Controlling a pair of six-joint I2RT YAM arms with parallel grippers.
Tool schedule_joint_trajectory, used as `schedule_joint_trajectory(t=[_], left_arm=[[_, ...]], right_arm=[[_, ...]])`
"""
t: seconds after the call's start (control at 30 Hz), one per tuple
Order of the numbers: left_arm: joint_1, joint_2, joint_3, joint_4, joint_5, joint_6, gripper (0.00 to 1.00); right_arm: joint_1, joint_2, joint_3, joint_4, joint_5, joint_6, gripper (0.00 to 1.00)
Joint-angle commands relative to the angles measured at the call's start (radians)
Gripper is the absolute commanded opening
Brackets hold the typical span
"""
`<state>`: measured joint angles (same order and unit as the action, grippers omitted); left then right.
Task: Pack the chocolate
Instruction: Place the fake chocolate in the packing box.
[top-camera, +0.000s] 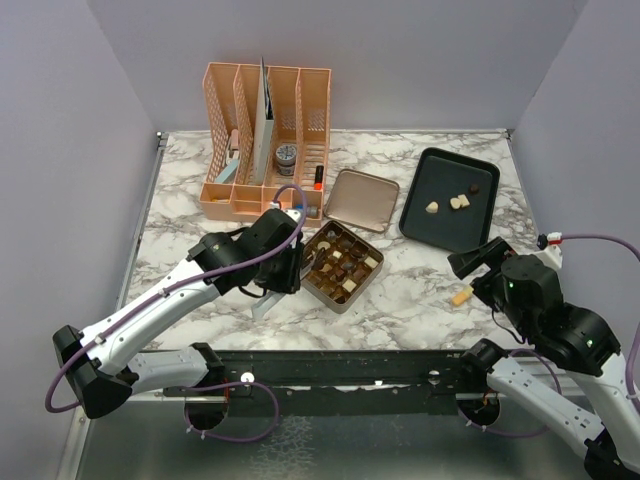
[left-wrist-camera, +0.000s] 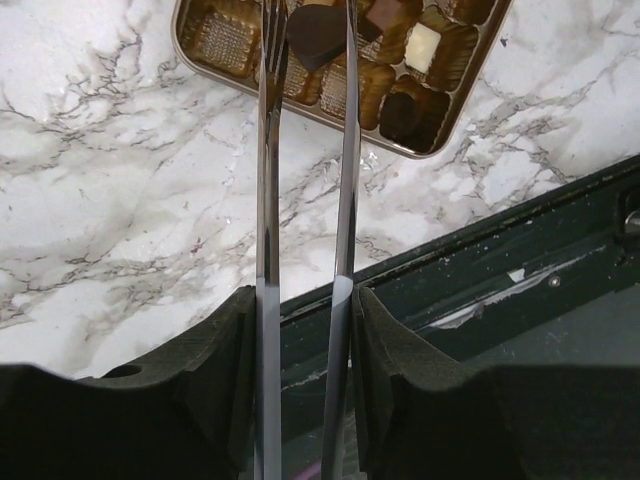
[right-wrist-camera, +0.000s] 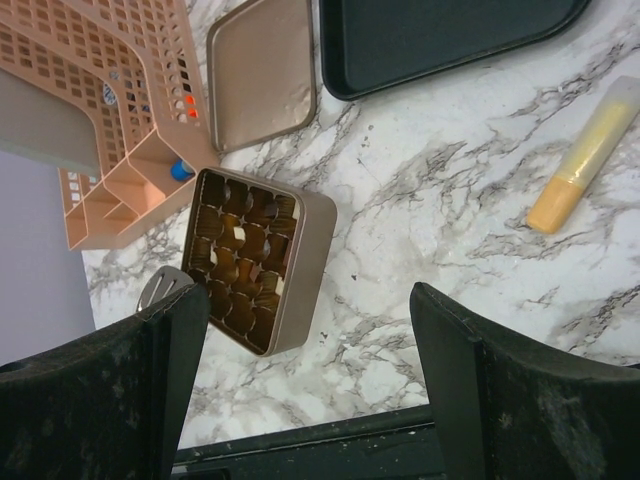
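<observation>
Chocolate pieces (top-camera: 345, 265), dark brown, light brown and cream-white, sit in the cups of one square gold tin (right-wrist-camera: 305, 280) on the white marble table (top-camera: 420, 300). Its single flat gold lid (top-camera: 360, 200) lies just beside it. Four more pieces (top-camera: 458, 202) lie on one black rectangular tray (top-camera: 440, 232), apart from the tin. The left gripper (left-wrist-camera: 305, 300) is clamped on one pair of long metal tongs (left-wrist-camera: 268, 200), whose tips pinch one dark heart-shaped piece (left-wrist-camera: 318, 35) over the tin. The right gripper (right-wrist-camera: 310, 320) hangs with jaws wide and empty near one yellow-orange tube (top-camera: 461, 296). Print on the small round jar (top-camera: 286, 155) in the peach slotted organizer (top-camera: 225, 110) is too small to read.
</observation>
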<state>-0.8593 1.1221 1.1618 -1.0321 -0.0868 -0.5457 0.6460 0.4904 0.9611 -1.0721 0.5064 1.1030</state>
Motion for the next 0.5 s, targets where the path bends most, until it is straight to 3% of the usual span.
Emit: schedule_joint_trajectory(t=[0.0,0.47], left_arm=[[0.000,-0.009,0.007,-0.006,0.084,-0.009,0.31],[0.000,0.012,0.015,-0.036,0.163,0.016,0.35]], right_arm=[[-0.003,0.017,0.004,-0.028,0.003,0.006,0.86],[-0.003,0.017,-0.016,-0.011,0.003,0.000,0.86]])
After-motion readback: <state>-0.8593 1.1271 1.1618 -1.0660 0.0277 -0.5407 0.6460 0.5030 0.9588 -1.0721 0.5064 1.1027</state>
